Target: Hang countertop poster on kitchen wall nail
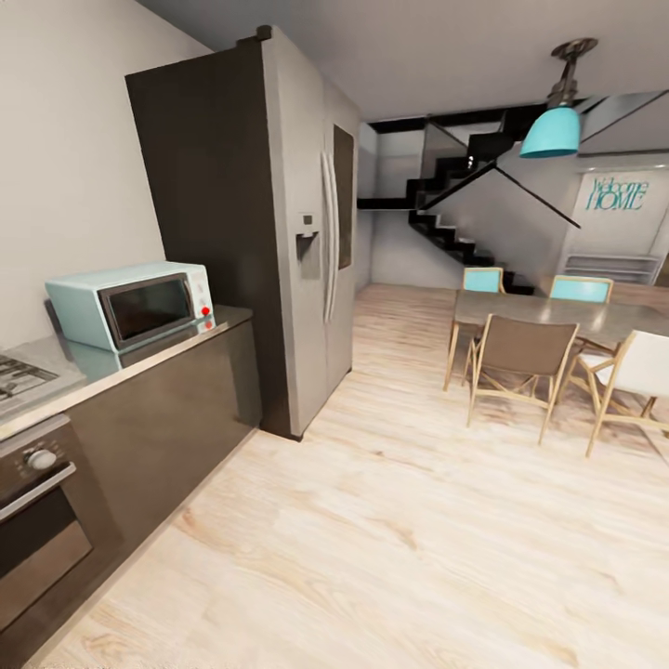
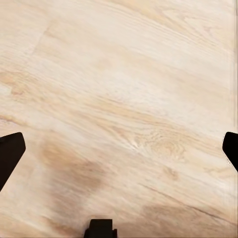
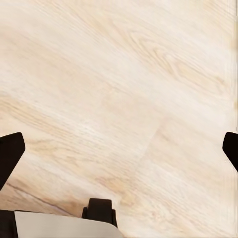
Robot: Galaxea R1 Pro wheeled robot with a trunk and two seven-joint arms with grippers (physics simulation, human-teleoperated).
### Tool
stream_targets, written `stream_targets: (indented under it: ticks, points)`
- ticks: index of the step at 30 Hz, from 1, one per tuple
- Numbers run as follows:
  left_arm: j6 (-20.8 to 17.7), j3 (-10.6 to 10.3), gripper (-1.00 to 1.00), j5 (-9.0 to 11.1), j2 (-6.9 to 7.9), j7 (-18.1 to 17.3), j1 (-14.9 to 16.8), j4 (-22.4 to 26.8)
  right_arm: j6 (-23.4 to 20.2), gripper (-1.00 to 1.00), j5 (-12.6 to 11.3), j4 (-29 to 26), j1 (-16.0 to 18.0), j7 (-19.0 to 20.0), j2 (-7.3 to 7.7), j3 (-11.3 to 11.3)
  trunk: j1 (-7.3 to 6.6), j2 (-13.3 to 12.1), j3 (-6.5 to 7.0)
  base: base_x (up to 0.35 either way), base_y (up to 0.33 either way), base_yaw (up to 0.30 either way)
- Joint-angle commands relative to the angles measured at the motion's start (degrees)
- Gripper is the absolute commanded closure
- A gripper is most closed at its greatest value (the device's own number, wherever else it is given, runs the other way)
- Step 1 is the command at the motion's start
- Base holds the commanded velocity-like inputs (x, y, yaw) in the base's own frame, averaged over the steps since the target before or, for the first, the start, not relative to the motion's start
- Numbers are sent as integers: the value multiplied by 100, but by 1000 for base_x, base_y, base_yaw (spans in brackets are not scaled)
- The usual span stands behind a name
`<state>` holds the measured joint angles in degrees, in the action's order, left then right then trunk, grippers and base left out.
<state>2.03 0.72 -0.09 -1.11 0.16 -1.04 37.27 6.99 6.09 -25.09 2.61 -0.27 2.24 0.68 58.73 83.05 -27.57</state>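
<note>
The poster is out of view. In the head view a stretch of the grey kitchen countertop (image 1: 139, 360) runs along the left wall over dark cabinets. In the left wrist view my left gripper (image 2: 119, 148) hangs open above the pale wood floor, its dark fingertips (image 2: 10, 153) far apart with nothing between them. The right wrist view has my right gripper (image 3: 119, 148) open too, over the same floor, holding nothing.
A pale blue microwave (image 1: 130, 302) and a hob (image 1: 19, 376) sit on the countertop, with an oven (image 1: 37, 520) below. A tall steel fridge (image 1: 279, 232) ends the counter. At the right stand a dining table (image 1: 567, 314) with chairs (image 1: 520, 358), a teal "HOME" sign (image 1: 618, 193) and stairs (image 1: 455, 232).
</note>
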Motion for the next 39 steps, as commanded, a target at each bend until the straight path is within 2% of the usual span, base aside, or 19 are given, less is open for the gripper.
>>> stream_targets:
  ticks: [1, 9, 39]
  points:
    - [7, 7, -100, -1, -3, 2, -2, 8, 14, -100, 50, 4, 3, -5, 1, 5, 0, 2, -6, 0, -266, 84]
    - [7, 9, -100, -2, -3, 2, -2, 8, 21, -100, 50, 5, 3, -16, -4, 8, 0, 2, -24, 0, -167, 210]
    - [1, -12, -100, -22, -11, -6, -2, 8, 22, -100, 59, 13, 3, -17, -5, 12, 0, 2, -109, 0, -5, 267]
